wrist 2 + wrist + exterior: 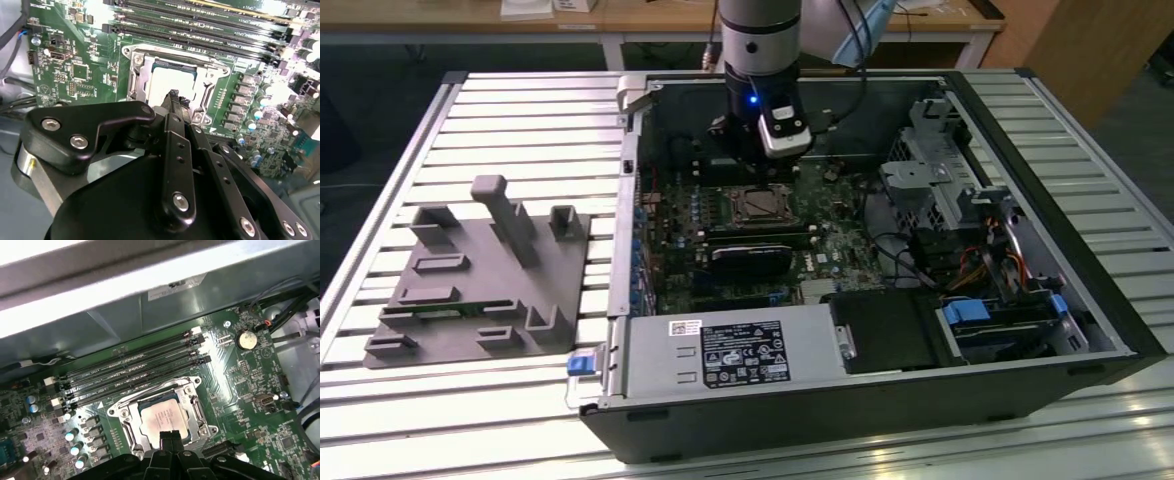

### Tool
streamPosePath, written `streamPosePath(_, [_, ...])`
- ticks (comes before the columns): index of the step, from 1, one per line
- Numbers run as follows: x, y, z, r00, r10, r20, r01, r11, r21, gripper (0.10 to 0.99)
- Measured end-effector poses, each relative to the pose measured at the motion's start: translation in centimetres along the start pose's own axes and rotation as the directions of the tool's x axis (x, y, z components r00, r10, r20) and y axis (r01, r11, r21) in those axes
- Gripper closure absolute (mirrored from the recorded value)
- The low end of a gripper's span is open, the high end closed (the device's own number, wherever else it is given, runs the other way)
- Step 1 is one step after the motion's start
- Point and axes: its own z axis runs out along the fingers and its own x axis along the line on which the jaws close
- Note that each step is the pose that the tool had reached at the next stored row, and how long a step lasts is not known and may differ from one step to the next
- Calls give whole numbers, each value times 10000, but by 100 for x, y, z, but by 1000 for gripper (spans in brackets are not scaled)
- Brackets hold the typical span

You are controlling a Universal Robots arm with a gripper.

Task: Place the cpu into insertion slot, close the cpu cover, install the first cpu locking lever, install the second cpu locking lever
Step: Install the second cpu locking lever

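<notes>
Grey-metal cpu (161, 416) lies seated in the insertion slot (192, 390), framed by the silvery cpu cover (196, 409). Black gripper (170, 438) hovers just above one edge of the chip, fingertips pressed together, holding nothing. Green circuit board (250, 370) surrounds the socket inside the computer case (1014, 390) on the slatted tabletop (520, 110).

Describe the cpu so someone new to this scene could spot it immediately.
Start at the open computer case on the slatted table and find the green motherboard inside. Below its four long memory slots sits the insertion slot, a silvery frame. The cpu is the flat, pale metallic square inside it, just ahead of the gripper.
</notes>
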Motion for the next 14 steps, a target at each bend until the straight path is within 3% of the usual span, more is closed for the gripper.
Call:
streamPosePath(5, [-9, -21, -1, 10000, -1, 0, 1, 10000, 0, 980])
streamPosePath(14, [-86, -220, -1, 10000, 0, 0, 0, 10000, 0, 980])
